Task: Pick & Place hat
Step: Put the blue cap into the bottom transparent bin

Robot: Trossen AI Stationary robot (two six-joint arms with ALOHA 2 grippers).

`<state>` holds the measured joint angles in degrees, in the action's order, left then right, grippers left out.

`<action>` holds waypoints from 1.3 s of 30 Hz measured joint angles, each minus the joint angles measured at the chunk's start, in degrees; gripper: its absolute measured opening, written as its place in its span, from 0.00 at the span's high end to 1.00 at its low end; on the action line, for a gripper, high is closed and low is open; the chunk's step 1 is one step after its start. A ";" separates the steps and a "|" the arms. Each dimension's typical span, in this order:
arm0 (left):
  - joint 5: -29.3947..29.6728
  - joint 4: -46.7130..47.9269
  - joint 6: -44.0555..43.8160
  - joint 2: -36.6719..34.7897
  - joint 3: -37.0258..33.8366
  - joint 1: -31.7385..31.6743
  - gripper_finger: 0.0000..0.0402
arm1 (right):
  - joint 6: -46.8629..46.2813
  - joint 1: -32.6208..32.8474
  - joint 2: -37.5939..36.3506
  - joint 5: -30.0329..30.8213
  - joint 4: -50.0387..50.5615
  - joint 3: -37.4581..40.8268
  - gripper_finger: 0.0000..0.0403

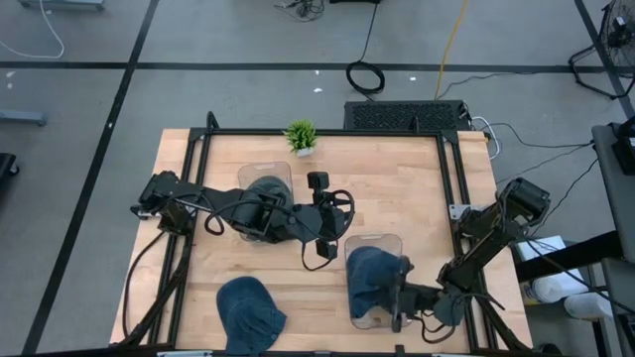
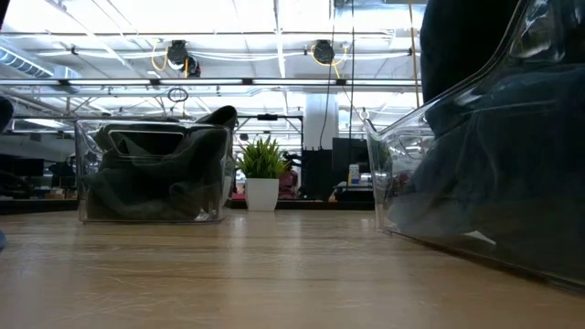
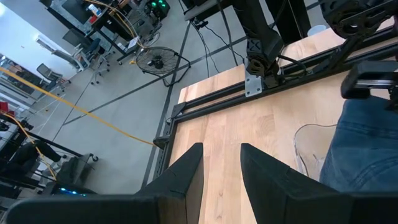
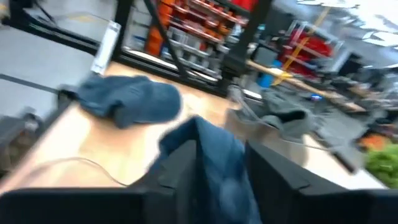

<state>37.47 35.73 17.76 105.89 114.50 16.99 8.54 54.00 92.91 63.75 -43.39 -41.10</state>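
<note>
Overhead arrangement: a wooden bench (image 1: 397, 188) framed by dark rails carries two clear plastic bins, three denim hats and a small potted plant (image 1: 301, 136) at its far edge.

Right arm: it reaches in from the bench's right side, and the right tool (image 1: 400, 296) lies at the near right bin (image 1: 382, 244). A blue denim hat (image 1: 373, 280) sits in this bin. In the right wrist view the two dark fingers (image 4: 180, 163) stand apart with a fold of that hat's cloth (image 4: 214, 163) between them; whether they grip the cloth or only straddle it cannot be told.

Left arm: it stretches from the left rail across the middle of the bench, passing over the far left bin (image 1: 266, 177), which holds a dark hat (image 1: 260, 191). The left tool (image 1: 319, 181) hangs above bare wood, between the two bins. In the left wrist view its fingers (image 3: 186, 174) are parted by a narrow gap with nothing between them, the wood showing through; part of the denim hat and the clear rim of the right bin appear at that picture's edge.

Loose hat: a third denim hat (image 1: 248, 309) lies on the bench at its near edge, left of the right bin and well apart from both tools.

Level view: the far bin (image 2: 151, 172) with its dark contents stands beside the plant (image 2: 262, 174); the wall of the near bin (image 2: 475, 155) fills the right side.
</note>
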 joint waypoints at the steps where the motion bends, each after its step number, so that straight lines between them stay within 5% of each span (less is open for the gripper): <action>1: 0.00 0.00 0.00 0.00 0.00 0.00 0.71 | -0.79 0.00 -0.39 -1.15 0.07 0.02 0.67; 10: -0.02 0.02 0.00 0.00 0.00 0.00 0.71 | -19.45 0.10 -10.43 -22.90 14.54 0.02 0.42; 16: -0.02 0.02 0.00 0.00 0.00 0.01 0.71 | -20.96 2.89 -20.63 -24.18 25.54 0.02 0.38; 21: -0.02 0.01 0.00 0.00 0.00 0.01 0.71 | -30.13 6.54 -28.44 -14.01 45.44 0.02 0.52; 25: -0.02 0.02 0.00 0.00 0.00 0.00 0.71 | -46.80 7.65 -30.04 -7.84 65.26 0.02 0.80; 28: -0.02 0.01 0.00 0.00 0.00 0.01 0.71 | -56.23 6.97 -29.12 -8.46 73.13 0.17 0.96; 34: -0.02 0.02 0.00 0.00 0.00 0.02 0.71 | -58.79 4.98 -27.15 -12.82 73.51 0.99 0.99; 39: -0.02 0.00 0.00 0.00 0.00 0.02 0.71 | -58.23 2.07 -27.10 -23.45 69.01 1.01 1.00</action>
<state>37.45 35.73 17.76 105.89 114.50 17.01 -49.69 56.07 65.82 40.30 25.63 -40.10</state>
